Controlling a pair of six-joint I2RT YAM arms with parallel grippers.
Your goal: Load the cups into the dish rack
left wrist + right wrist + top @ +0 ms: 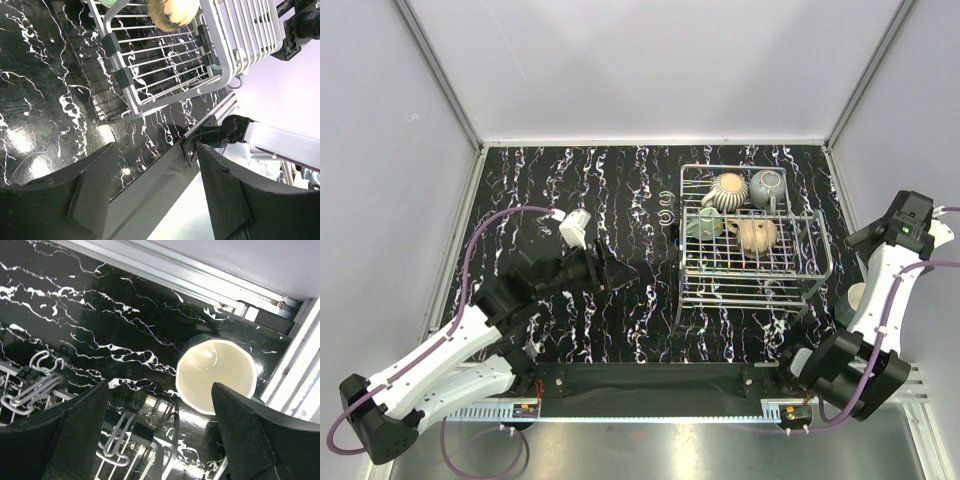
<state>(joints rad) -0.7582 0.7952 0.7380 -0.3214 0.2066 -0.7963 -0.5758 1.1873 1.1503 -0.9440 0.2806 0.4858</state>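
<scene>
Black white-veined tabletop [570, 330], pale walls [620, 60] around; left end effector [155, 150] and right end effector [160, 390] both wide, empty.

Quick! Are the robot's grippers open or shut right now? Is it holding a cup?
Left gripper: open, holding nothing.
Right gripper: open, holding nothing; a cup stands free just past it.

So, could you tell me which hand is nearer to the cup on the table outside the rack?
Right. The right hand is close over the cup; the left hand is left of the rack.
</scene>
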